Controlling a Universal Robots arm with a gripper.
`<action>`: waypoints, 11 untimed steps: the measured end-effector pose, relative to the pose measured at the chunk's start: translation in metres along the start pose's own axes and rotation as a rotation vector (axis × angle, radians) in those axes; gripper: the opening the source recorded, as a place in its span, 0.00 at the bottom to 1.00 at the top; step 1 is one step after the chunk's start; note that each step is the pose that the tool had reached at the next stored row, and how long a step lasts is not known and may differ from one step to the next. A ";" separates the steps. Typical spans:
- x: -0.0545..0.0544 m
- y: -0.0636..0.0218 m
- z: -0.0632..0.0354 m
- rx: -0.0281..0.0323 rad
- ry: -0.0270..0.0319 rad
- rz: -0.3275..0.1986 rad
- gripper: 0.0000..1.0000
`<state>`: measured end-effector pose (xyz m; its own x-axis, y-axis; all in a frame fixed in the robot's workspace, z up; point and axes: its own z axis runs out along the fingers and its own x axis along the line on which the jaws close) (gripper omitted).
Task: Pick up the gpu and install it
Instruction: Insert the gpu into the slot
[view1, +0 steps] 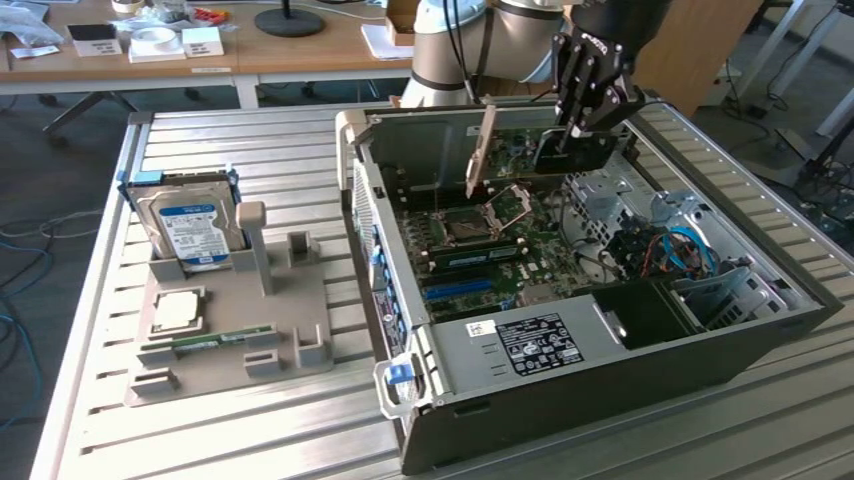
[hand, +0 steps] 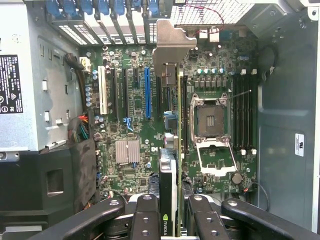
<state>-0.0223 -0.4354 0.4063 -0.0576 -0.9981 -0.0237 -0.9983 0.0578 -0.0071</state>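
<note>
Gripper (hand: 172, 215): black, clamped on gpu (hand: 169, 165) | gpu: thin flat card, edge-on, silver bracket | beneath: green motherboard (hand: 135, 125), grey metal case (hand: 280, 100)

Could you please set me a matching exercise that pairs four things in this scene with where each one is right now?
Things:
1. gpu
2. hard drive
3. processor chip
4. memory stick

Places:
A. lying flat on the grey holder
B. held by the gripper over the motherboard
C. resting in a long narrow groove of the holder
D. standing upright in a slot of the holder

Pairs: 1-B, 2-D, 3-A, 4-C
</note>
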 end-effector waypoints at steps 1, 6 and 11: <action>0.000 0.0000 0.0002 0.0000 0.0000 0.000 0.27; 0.000 0.0000 0.0005 0.0000 0.0001 0.000 0.27; 0.000 0.0000 0.0010 0.0000 -0.0002 0.000 0.27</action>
<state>-0.0223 -0.4354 0.4053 -0.0576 -0.9981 -0.0238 -0.9983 0.0578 -0.0072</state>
